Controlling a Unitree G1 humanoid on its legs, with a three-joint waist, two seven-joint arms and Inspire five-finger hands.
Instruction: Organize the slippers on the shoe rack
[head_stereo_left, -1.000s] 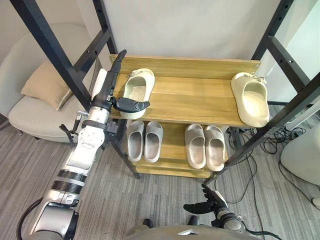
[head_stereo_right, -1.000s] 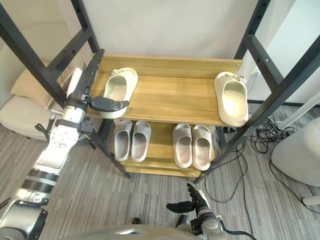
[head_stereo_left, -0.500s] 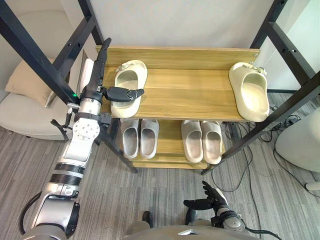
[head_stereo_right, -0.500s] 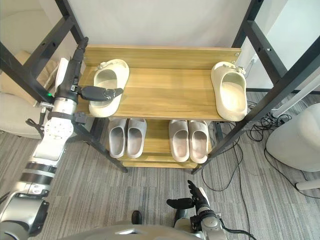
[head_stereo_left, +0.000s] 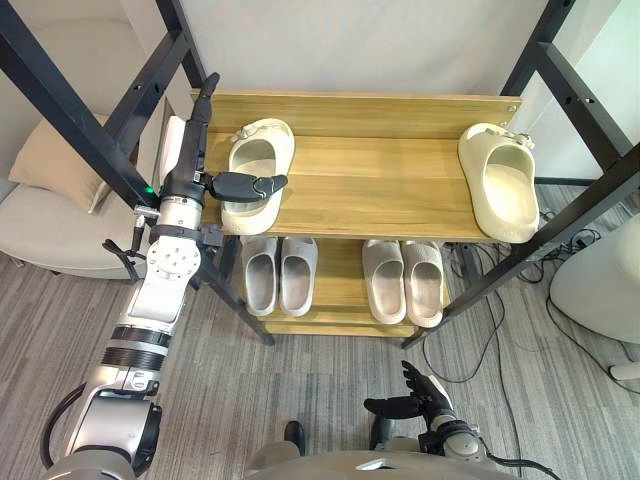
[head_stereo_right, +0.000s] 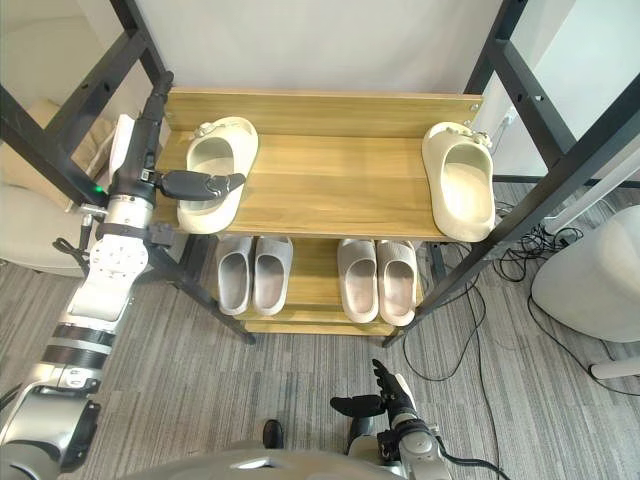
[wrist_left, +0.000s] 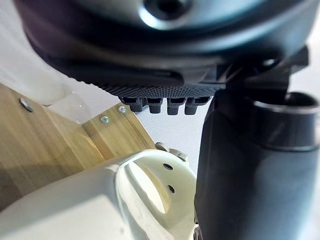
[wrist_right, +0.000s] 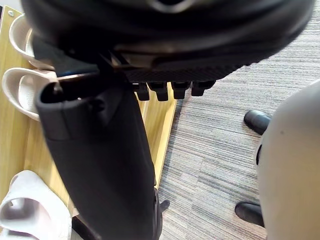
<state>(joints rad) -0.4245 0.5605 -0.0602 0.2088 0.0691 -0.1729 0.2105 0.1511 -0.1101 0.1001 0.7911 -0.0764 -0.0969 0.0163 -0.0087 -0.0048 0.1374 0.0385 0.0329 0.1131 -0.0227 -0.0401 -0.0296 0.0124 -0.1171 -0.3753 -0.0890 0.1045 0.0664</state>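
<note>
Slipper (head_stereo_left: 258, 160) long axis front-back, toe rearward; L hand (head_stereo_left: 192, 178) fingers straight, thumb across it; R hand (head_stereo_left: 415, 400) slack.

The left arm (head_stereo_left: 158, 295) reaches up and forward from the lower left, nearly straight, with the wrist level with the upper shelf. The left hand (head_stereo_left: 191, 165) is open: its fingers (head_stereo_left: 206, 105) stand straight and together, pointing away from the robot, and its thumb (head_stereo_left: 250, 184) juts out sideways to the right. The right hand (head_stereo_left: 426, 398) hangs low near the body, its fingers loosely spread and slack.
</note>
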